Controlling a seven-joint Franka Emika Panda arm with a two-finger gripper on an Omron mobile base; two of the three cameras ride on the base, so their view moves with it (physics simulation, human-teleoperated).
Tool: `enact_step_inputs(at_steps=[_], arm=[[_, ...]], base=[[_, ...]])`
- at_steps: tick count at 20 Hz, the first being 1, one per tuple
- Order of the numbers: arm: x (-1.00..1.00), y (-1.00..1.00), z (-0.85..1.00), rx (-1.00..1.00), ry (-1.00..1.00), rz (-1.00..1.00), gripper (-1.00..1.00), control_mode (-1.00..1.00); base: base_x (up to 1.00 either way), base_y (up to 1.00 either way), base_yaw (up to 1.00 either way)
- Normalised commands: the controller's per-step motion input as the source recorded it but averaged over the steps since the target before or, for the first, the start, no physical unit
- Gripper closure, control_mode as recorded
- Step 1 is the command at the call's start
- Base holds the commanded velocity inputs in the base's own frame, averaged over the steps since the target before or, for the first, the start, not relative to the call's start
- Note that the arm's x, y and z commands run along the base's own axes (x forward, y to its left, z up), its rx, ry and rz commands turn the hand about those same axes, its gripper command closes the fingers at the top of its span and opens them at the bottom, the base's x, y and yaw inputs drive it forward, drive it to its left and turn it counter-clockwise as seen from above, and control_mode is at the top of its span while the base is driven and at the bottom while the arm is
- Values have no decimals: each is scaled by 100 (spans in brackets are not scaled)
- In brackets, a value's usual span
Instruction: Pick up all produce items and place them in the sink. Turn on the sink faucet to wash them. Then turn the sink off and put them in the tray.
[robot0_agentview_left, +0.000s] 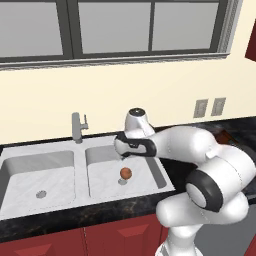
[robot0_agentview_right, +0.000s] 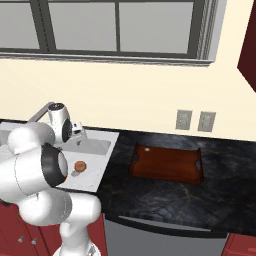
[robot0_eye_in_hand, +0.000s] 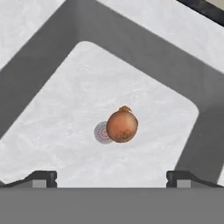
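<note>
- Your onion (robot0_eye_in_hand: 122, 125) lies in the sink's (robot0_agentview_left: 100, 152) right basin, beside the drain (robot0_eye_in_hand: 101, 132).
- Gripper (robot0_eye_in_hand: 112, 177) hangs above it, jaws wide apart, empty.
- You've yet to run the faucet (robot0_agentview_left: 78, 127), then load the tray (robot0_agentview_right: 167, 164).

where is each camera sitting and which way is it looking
Left base view: behind the arm to its left, facing forward and down at the sink, faucet and onion; the white arm rises from the lower right.
Right base view: behind the arm to its right, facing the counter with the tray; the arm rises from the lower left.
Hand view: on the hand, looking down into the basin at the onion beside the drain; open jaws' tips at the bottom.
All three share the onion in the basin.
</note>
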Motion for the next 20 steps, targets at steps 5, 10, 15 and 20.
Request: enact_step_inputs(at_steps=[5,10,15,20], arm=[[-18,0,71,11,-13,18,-100,-100],[-10,0,50,11,-21,25,-100,-100],[4,-15,2,17,-1,7,-100,-100],[0,-14,26,12,-6,2,-100,-100]], base=[[0,0,0],[0,0,0],[0,0,0],[0,0,0]])
